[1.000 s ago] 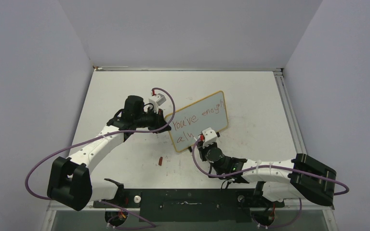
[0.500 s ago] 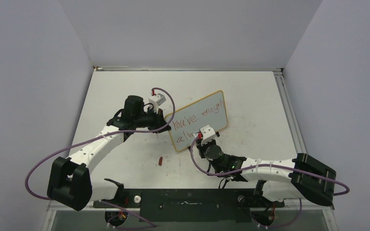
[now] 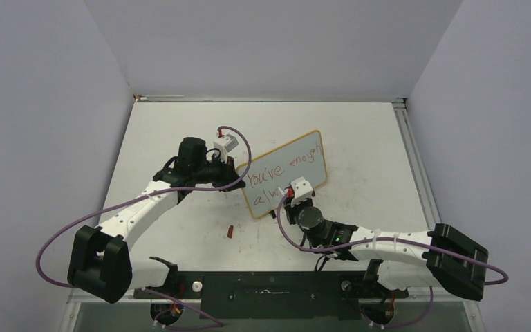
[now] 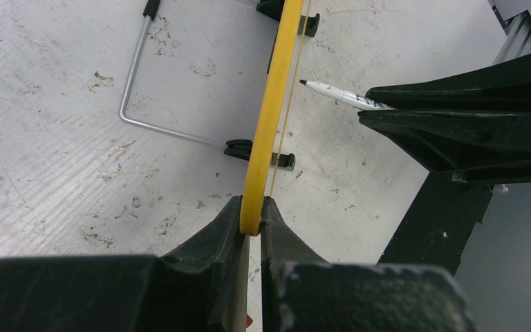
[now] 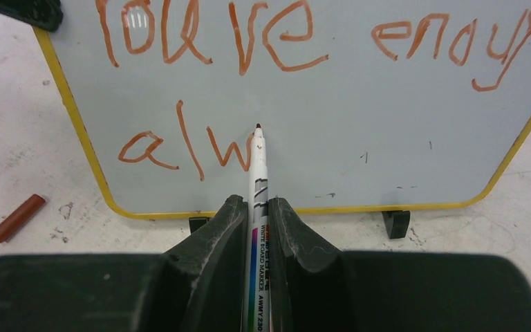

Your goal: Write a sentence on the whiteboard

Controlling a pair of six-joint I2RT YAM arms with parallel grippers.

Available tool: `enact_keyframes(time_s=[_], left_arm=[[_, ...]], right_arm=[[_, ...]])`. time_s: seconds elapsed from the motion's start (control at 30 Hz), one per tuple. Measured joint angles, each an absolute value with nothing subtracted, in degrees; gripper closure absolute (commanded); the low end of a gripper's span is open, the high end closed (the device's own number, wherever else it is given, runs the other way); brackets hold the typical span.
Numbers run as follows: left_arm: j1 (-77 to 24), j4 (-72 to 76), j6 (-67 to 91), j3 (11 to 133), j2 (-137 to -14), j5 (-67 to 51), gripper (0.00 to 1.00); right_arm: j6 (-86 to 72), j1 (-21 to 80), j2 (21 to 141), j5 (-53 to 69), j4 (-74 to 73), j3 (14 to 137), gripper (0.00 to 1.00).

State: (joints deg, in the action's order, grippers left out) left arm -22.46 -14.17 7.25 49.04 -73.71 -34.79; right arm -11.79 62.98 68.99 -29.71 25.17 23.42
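The right gripper (image 5: pixel 256 207) pinches the marker (image 5: pixel 258 180), its tip just ahead at the whiteboard (image 5: pixel 359 117) after "alw" of the sentence (image 5: pixel 189 142), while the left gripper (image 4: pixel 251 207) clamps the board's yellow rim between its fingers, so the next letter wants light, even pressure and small strokes.

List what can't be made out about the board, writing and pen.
- Right wrist view: the sentence has its first line's top and right end cut off by the frame.
- Left wrist view: the whiteboard is edge-on, its face unseen.
- Top view: the back end of the marker is hidden under the right gripper.
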Motion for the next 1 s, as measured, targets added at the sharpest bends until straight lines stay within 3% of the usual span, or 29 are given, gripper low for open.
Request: enact_keyframes(time_s=[0.23, 1.0], left_arm=[[-22.46, -14.17, 7.25, 49.04, -73.71, -34.79, 1.0], [-22.46, -14.17, 7.27, 49.04, -73.71, -34.74, 1.0]], right_arm=[[-12.4, 62.61, 64.97, -30.72, 24.95, 22.96, 0.95], [-10.85, 59.22, 69.08, -29.08, 26.28, 21.61, 0.95]])
